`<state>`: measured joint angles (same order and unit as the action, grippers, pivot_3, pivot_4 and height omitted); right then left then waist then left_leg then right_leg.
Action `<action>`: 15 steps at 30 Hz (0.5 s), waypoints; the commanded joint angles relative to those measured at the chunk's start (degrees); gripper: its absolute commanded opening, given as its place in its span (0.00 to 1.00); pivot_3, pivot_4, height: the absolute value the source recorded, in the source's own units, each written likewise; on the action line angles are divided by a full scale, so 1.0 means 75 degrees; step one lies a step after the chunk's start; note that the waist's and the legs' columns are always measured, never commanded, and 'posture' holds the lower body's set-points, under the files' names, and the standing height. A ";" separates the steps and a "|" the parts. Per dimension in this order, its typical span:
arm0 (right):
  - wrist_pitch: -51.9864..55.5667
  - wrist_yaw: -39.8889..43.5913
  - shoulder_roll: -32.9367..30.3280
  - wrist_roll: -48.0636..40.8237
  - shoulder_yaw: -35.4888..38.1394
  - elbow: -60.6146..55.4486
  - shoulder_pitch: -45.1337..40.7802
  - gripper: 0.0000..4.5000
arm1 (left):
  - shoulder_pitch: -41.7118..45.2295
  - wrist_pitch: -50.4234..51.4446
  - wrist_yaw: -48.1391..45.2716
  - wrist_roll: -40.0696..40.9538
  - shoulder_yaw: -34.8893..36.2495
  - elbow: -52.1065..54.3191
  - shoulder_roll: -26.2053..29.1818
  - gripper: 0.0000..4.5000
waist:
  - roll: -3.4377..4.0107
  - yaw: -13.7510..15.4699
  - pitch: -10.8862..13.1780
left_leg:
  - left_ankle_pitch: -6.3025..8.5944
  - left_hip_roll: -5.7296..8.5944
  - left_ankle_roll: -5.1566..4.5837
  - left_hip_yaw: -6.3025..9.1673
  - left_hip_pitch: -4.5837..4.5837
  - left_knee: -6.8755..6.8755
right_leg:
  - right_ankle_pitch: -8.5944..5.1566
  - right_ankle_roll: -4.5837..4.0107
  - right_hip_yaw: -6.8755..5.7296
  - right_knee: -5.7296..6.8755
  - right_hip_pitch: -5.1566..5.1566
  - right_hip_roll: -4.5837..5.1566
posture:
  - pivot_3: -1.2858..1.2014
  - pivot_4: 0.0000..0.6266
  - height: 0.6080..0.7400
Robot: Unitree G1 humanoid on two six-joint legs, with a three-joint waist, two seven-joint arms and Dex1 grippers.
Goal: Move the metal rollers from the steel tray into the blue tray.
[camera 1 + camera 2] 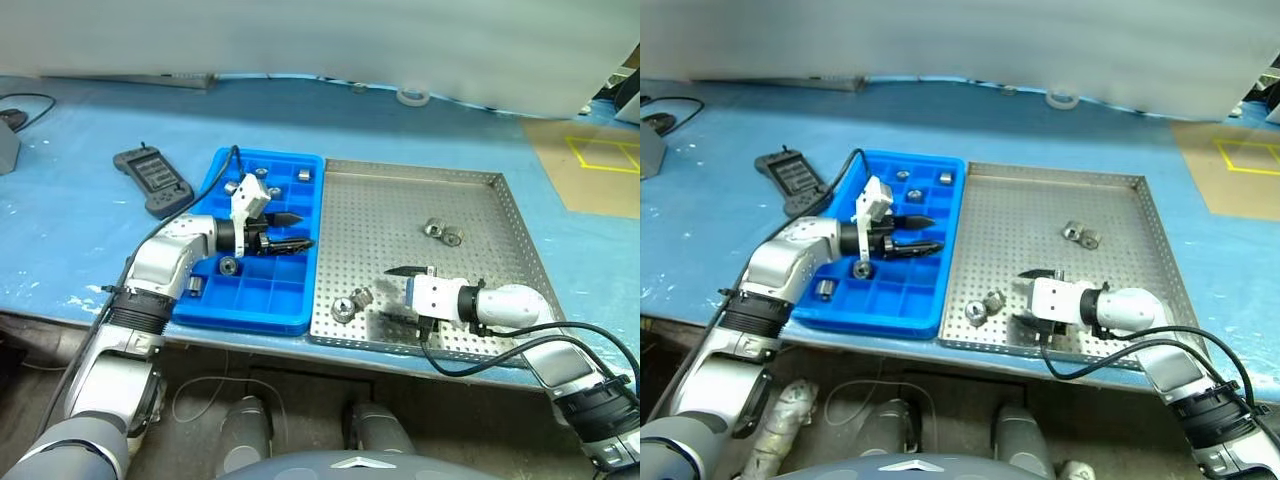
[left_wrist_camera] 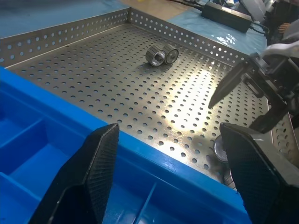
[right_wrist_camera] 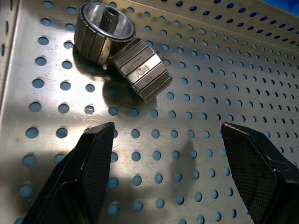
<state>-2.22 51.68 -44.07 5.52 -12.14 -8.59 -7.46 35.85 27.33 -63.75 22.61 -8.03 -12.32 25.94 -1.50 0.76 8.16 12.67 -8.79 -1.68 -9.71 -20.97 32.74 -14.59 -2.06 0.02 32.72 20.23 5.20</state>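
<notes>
Four metal rollers (image 1: 441,232) remain in the steel tray (image 1: 500,215): a touching pair right of centre and another pair (image 1: 351,304) near its lower-left corner. About five, as far as I can make out, already sit in compartments of the blue tray (image 1: 300,320), centre-left of frame, so the job looks roughly half done. The right gripper (image 1: 405,292) hangs spread and empty beside the lower pair; the left gripper (image 1: 290,231), also spread and empty, hovers over the blue tray
</notes>
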 commanded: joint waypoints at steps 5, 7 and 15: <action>0.0060 -0.0328 0.0193 0.0205 0.0079 -0.0082 -0.0183 0.84 | 0.0028 0.0061 -0.0052 0.0015 -0.0165 0.0443 -0.0294 0.80 | 0.0000 -0.0025 0.0000 | 0.0009 0.0005 -0.0016 -0.0004 -0.0011 0.0013 | 0.0000 0.0000 0.0000 0.0000 0.0004 0.0007 | 0.44 0.24 1.00; 0.0083 -0.0393 0.0263 0.0306 0.0027 -0.0117 -0.0184 0.84 | 0.0042 0.0014 -0.0008 -0.0067 -0.0237 0.0366 -0.0386 0.80 | 0.0001 -0.0024 0.0000 | 0.0009 0.0003 -0.0015 -0.0005 -0.0011 0.0012 | 0.0000 0.0000 -0.0001 0.0001 0.0005 0.0007 | 0.43 0.24 1.00; -0.0030 -0.0238 0.0748 0.0559 -0.0675 0.0007 -0.0429 0.84 | 0.0182 0.0038 -0.0032 -0.0158 -0.0187 0.0176 -0.0491 0.80 | 0.0002 -0.0128 -0.0001 | 0.0009 0.0000 -0.0015 -0.0006 -0.0008 0.0016 | 0.0000 -0.0001 0.0001 0.0002 0.0004 0.0005 | 0.43 0.24 1.00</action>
<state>-1.28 49.86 -38.63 9.08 -16.81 -8.48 -9.46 35.92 27.99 -63.50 21.29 -9.58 -11.63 22.25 -1.49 -0.20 8.16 12.74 -8.79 -1.80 -9.76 -21.03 32.88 -14.59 -2.07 0.03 32.74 20.25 5.24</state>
